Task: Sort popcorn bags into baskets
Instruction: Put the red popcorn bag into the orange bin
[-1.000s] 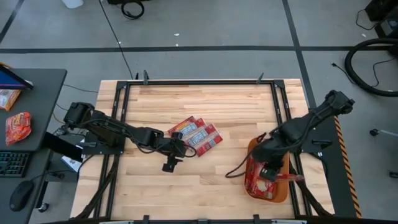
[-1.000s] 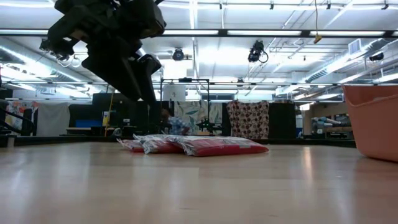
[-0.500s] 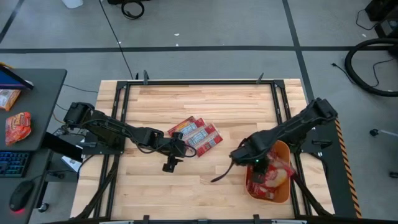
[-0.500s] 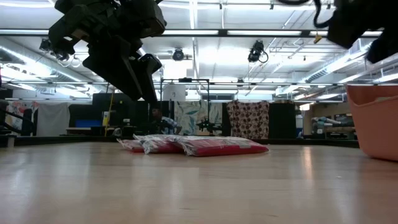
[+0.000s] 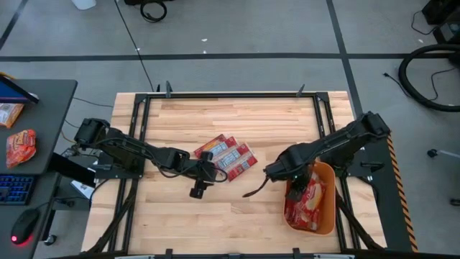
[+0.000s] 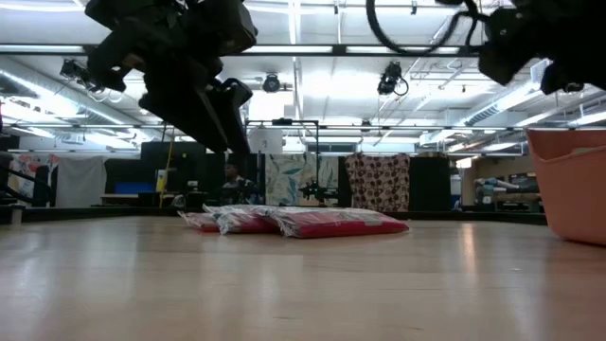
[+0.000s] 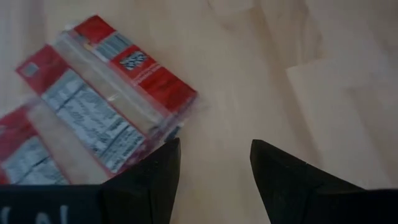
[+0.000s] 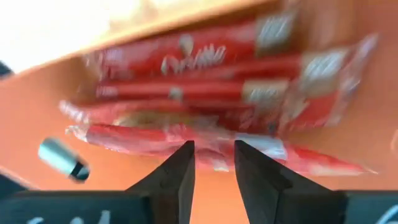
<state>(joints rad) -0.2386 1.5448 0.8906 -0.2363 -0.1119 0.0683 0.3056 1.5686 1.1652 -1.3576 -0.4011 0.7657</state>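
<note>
Three red-and-white popcorn bags (image 5: 226,156) lie fanned and overlapping, flat on the wooden table's middle; they also show in the low view (image 6: 294,221). My left gripper (image 5: 197,190) hovers open just near-left of them, with the nearest bag (image 7: 106,99) ahead of its fingers and bare wood between them. The orange basket (image 5: 329,216) stands at the near right, and several bags (image 5: 305,205) lie inside it. My right gripper (image 5: 296,190) hangs over the basket's far-left part. It points down and stands open above the piled bags (image 8: 211,93).
Black metal rails (image 5: 140,144) frame the table's sides. A dark side desk (image 5: 36,122) to the left carries a keyboard, a mouse and other snack packets (image 5: 20,147). Bare wood lies along the far side and at the near middle. A black cable (image 5: 253,193) hangs from my right arm.
My right arm has swung toward the table's left and sunk over the basket's far-left part, tipping more steeply downward. It has also come into the low view at the upper right. The bags in the basket have shifted and now lie flatter.
</note>
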